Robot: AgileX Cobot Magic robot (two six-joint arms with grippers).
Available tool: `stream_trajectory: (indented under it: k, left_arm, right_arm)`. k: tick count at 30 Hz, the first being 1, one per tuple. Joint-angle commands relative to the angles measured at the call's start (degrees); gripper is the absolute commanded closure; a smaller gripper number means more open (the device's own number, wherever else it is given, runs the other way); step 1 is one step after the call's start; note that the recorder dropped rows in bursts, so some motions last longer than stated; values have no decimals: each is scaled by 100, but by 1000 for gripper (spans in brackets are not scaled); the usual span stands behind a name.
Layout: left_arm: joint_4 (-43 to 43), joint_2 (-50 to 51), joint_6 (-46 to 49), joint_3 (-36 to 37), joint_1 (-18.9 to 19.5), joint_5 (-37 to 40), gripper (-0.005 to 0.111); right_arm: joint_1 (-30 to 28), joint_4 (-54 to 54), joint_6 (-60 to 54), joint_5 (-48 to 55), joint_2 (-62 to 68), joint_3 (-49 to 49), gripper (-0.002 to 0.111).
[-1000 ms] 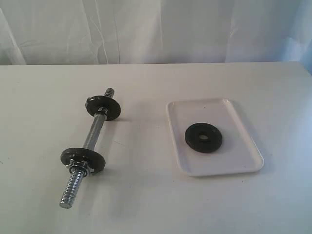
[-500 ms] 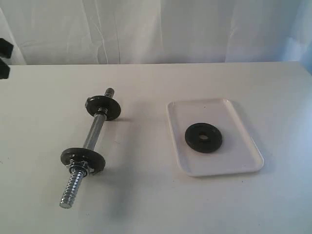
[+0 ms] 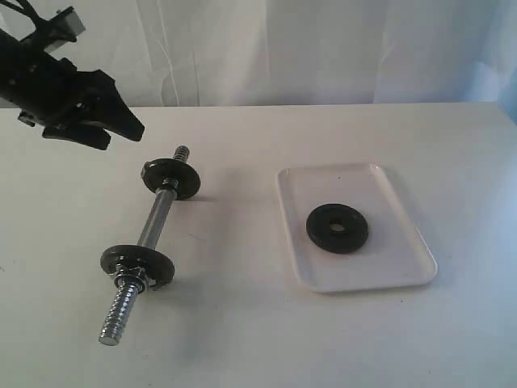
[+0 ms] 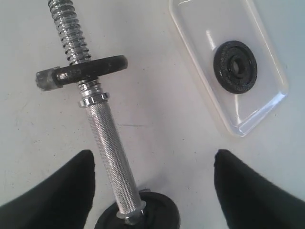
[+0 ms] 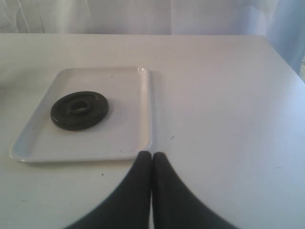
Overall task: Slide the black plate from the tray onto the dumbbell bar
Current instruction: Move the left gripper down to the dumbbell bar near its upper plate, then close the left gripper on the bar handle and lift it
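On the tray (image 3: 380,280), near its middle: the black plate (image 3: 337,228), flat, hole upward, clear of the rim on every side

By the look of it, solid metal: dense for its size, rigid, in no way fragile, matte rather than slick. Awkward to pinch while flat, its low edge hard down on smooth plastic. Likely to skate across the tray if pushed sideways. Best taken across the outer edge, one finger on each side, or with one fingertip through the centre hole and the other outside the raised rim. Then to be tipped upright, hole facing the long bare threaded end (image 3: 117,317) of the dumbbell bar (image 3: 156,220), probably the easier end to feed

Right gripper (image 5: 151,156): fingers pressed together, holding nothing. In its wrist view, tips just off one corner of the tray, plate farther in across the white plastic. Nowhere in the exterior view, so probably held well back; true gap to the plate impossible to tell

Left gripper (image 4: 153,155): fingers spread wide, empty, hanging above the far end of the bar with the knurled middle running out between them. Well apart from the plate, with open table (image 3: 242,339) and the tray rim between

Bar flat on the table, left of the tray, well apart from the plate
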Motion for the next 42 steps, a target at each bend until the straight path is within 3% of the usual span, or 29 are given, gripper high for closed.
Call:
stream_trajectory:
  k: [1,5,10,16,31,42]
  left_arm:
    - [-124,119,79,-47,-63,-59,33]
    - [-30,195,89,-47,-212,-230,26]
    - [648,388,48,-47,-605,-556,26]
    - [1484,698,-966,-47,-800,-711,26]
    - [1496,1176,-976,-47,-1182,-1187,26]
    - [1498,1547,-1017,-47,-1243,-1302,26]
  right_arm:
    - [-52,-18,-14,-90,-33,28,108]
    - [-52,-18,-14,-90,-33,28,108]
    - [-52,-18,-14,-90,-33,28,108]
    - [-52,-18,-14,-90,-33,28,108]
    - [-52,-18,-14,-90,-33,28,108]
    - [-52,-18,-14,-90,-33,28,108]
